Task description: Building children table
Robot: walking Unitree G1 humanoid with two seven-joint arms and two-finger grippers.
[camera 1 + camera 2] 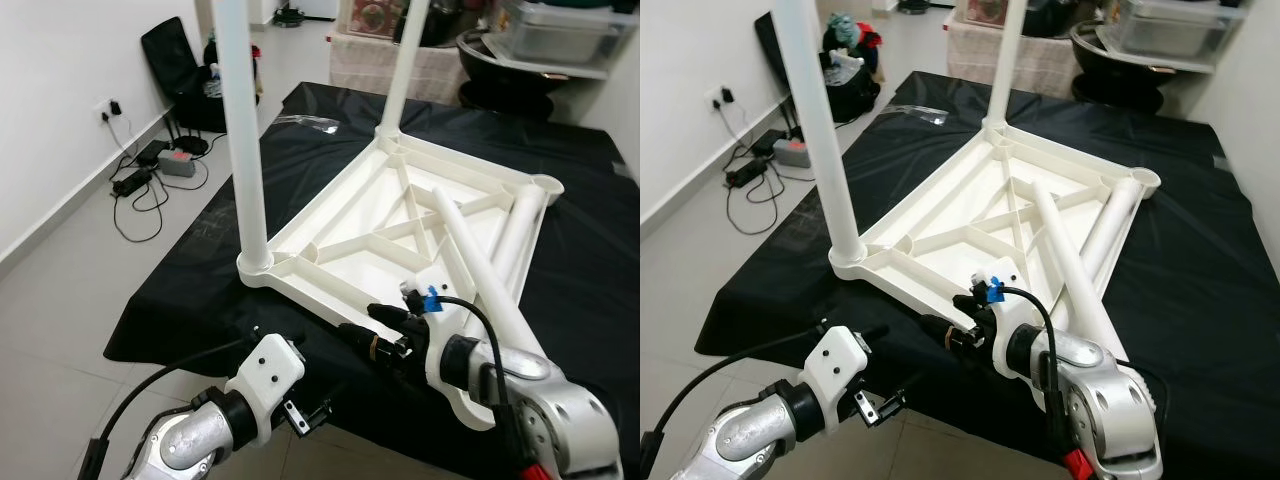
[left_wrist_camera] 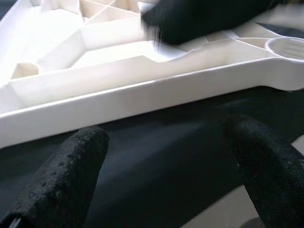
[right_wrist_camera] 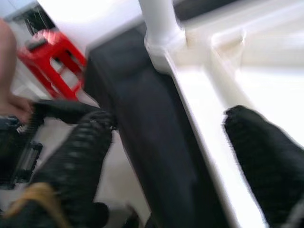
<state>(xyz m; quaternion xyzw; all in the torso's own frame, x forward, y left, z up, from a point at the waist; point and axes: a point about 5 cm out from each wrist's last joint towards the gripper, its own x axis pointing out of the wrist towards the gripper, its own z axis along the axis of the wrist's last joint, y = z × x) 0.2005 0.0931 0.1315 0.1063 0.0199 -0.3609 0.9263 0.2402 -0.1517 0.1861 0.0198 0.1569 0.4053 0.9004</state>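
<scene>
White tabletop point(image 1: 400, 215) lies upside down on black-covered desk point(image 1: 200, 290), ahead of both grippers. Two legs point(image 1: 243, 130) stand fitted in corners on left side; two loose legs point(image 1: 480, 262) lie across underside ribs, ahead of right gripper. Left gripper point(image 2: 166, 156) fingers spread wide, holding nothing, low at desk near edge, tabletop rim just beyond fingertips. Right gripper point(image 3: 166, 137) fingers wide apart, straddling near rim, fitted leg ahead. Red stool point(image 3: 54, 59) on floor beyond.
</scene>
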